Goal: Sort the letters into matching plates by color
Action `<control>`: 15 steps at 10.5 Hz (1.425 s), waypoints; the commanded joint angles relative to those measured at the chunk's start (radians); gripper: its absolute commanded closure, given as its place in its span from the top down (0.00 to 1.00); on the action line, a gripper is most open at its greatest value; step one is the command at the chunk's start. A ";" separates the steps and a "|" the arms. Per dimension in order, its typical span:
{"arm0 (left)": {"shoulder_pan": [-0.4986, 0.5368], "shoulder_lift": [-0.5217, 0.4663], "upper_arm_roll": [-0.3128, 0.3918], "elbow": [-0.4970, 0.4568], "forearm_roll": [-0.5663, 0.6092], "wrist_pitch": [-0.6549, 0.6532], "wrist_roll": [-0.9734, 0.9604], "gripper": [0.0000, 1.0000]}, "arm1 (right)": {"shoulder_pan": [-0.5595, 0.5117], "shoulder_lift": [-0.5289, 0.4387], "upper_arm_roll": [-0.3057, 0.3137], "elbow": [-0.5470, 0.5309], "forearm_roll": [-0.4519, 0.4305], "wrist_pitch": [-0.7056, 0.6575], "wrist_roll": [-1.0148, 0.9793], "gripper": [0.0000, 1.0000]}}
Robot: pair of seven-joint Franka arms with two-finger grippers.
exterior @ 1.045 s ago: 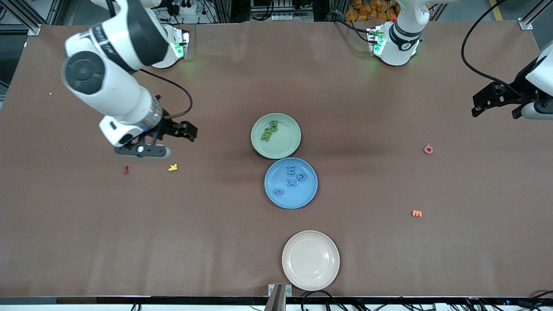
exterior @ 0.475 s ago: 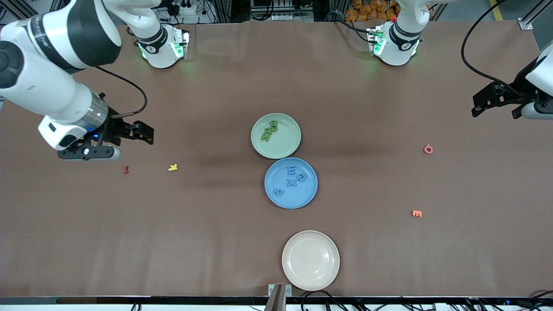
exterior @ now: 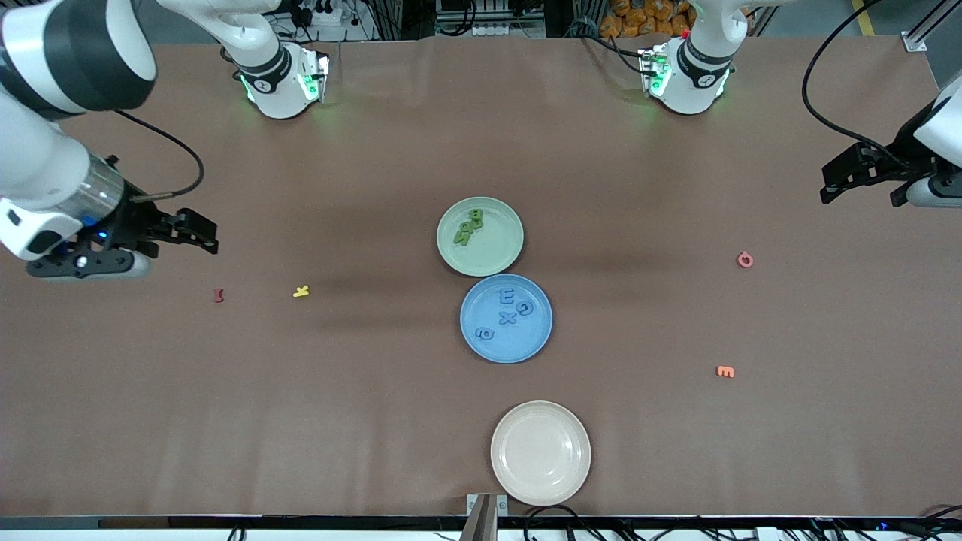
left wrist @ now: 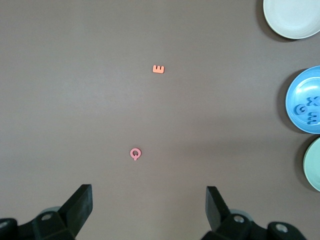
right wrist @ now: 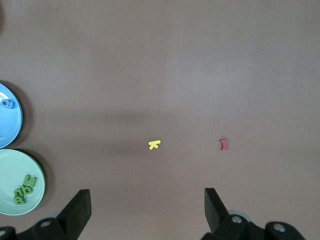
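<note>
From my remote seat the sorting looks finished. The small olive-green chunky toy letters lie clustered in the pale mint-green round shallow plate, at about ten o'clock inside it. The four blue chunky toy letters lie in the medium blue round plate, three grouped near its middle toward twelve o'clock and one apart at about eight o'clock. The blue plate sits at five o'clock of the green one, rims nearly touching, at mid-table.

My right gripper hangs over bare brown table toward the right arm's end, claw spread wide and holding nothing; its wrist view shows both fingers well apart with only tabletop between them. My left gripper waits over the left arm's end, claw equally wide and empty.

What remains loose is not mine to sort, as I judge it: a yellow letter and a dark red letter near the right gripper, a pink round letter and an orange E-shaped letter toward the left arm's end. The cream-beige round plate, at six o'clock of the blue one, holds nothing.

I see no green or blue letter on the table, so I judge the step in hand to be parking the arms. The next move calls only for checking that count and keeping both claws clear of the plates.
</note>
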 commanded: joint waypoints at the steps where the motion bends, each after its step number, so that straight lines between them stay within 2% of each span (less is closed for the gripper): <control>1: 0.005 -0.007 0.001 0.002 -0.018 -0.008 0.016 1.00 | 0.019 -0.023 -0.034 0.067 0.008 -0.061 -0.018 1.00; 5: 0.003 -0.006 0.001 0.002 -0.018 -0.008 0.015 1.00 | 0.009 -0.023 -0.064 0.114 0.005 -0.062 0.002 1.00; 8: 0.003 -0.006 0.001 0.002 -0.018 -0.008 0.015 1.00 | 0.008 -0.025 -0.067 0.113 -0.040 -0.055 0.003 1.00; 11: 0.003 -0.007 0.000 0.002 -0.018 -0.012 0.013 1.00 | 0.008 -0.025 -0.101 0.122 -0.040 -0.048 -0.012 1.00; 15: 0.003 -0.006 0.000 0.003 -0.018 -0.012 0.015 1.00 | 0.008 -0.026 -0.107 0.110 -0.040 -0.033 -0.027 1.00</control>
